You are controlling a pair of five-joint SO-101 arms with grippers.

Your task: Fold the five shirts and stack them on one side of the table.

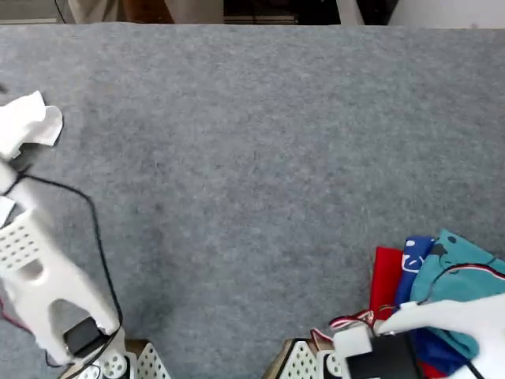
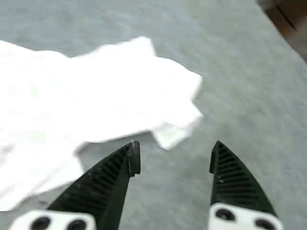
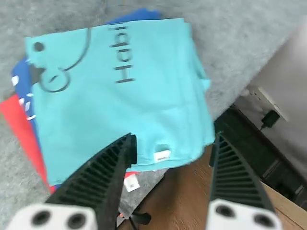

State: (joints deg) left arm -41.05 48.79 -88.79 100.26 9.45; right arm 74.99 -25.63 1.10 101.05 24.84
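A crumpled white shirt (image 1: pixel 28 122) lies at the table's left edge, shown close in the left wrist view as the white shirt (image 2: pixel 86 96). My left gripper (image 2: pixel 175 158) hovers open just short of its near corner, nothing between the fingers. At the front right sits a stack of folded shirts: a teal shirt (image 3: pixel 120 91) on top of a blue shirt (image 1: pixel 417 260) and a red shirt (image 1: pixel 387 276). The teal shirt (image 1: pixel 465 264) is partly covered by the right arm. My right gripper (image 3: pixel 172 151) stands open over the teal shirt's near edge, holding nothing.
Grey felt (image 1: pixel 252 158) covers the table. The white left arm (image 1: pixel 39 276) with its black cable (image 1: pixel 95 237) stands at the front left. Beyond the table's right edge are a wooden floor (image 3: pixel 192 201) and dark furniture (image 3: pixel 259 143).
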